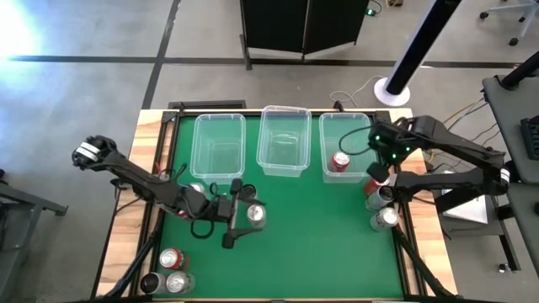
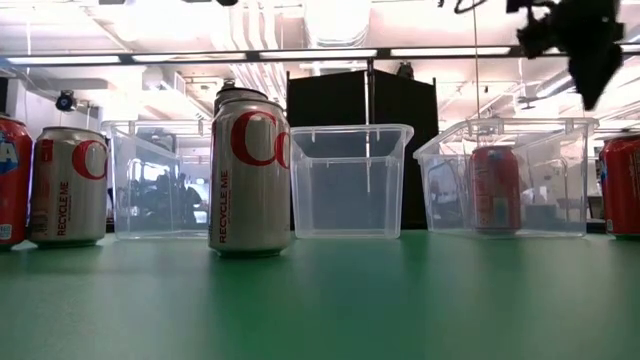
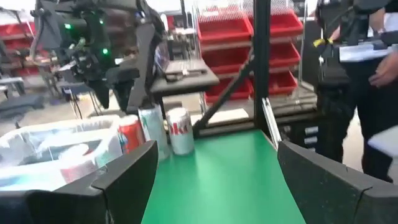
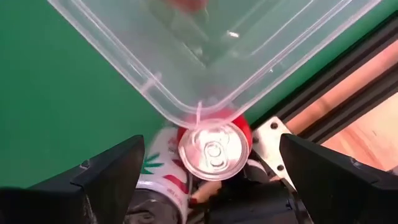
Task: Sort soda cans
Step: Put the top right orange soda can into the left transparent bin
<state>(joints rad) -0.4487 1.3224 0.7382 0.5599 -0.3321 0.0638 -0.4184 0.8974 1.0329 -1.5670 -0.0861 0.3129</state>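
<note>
Soda cans: upright, long axis vertical, silver tops up; one red can already stands inside the right-hand bin.
Right cluster: several cans at the table's right edge, just beside that bin; in the right wrist view a red can sits directly under the camera, top facing it.
Centre can: a silver-white can stands mid-table with another can close behind it; label reads sideways up the can.
Left cluster: more cans at the near-left corner.
Right gripper: fingers apart, holding nothing, poised above the red can of the right cluster.
Left gripper: fingers apart, at the centre can, not closed on it.
Other bins: middle bin and left bin hold no cans.
Step in hand: likely picking the next red can.
Next move: descend straight, fingers straddling the can, close, lift clear of the bin's rim.
</note>
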